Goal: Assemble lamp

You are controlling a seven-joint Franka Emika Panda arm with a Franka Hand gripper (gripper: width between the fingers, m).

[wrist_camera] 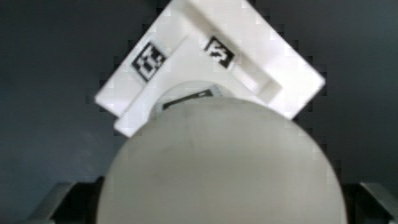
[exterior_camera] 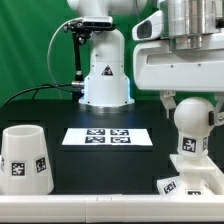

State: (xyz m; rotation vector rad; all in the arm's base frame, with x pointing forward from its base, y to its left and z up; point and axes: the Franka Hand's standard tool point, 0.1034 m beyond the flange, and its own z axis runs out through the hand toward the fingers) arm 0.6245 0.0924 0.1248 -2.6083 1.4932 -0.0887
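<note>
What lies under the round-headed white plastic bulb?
The flat square white plastic base lies under the bulb, two tags showing. The bulb's round head hides where they meet in the wrist view, but the exterior view shows the bulb's lower end down on the base.

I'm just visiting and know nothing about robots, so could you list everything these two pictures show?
shade: one, white, standing on the table, exterior view's left.
bulb: one, white, over the base, exterior view's right.
base: one, white with tags, under the bulb.
marker board: one, white, flat at mid-table.
table: one, black.
backdrop: one, green, behind everything.
robot arm: one, white, mounted at the back.
gripper: one, closed around the bulb's round head.
</note>
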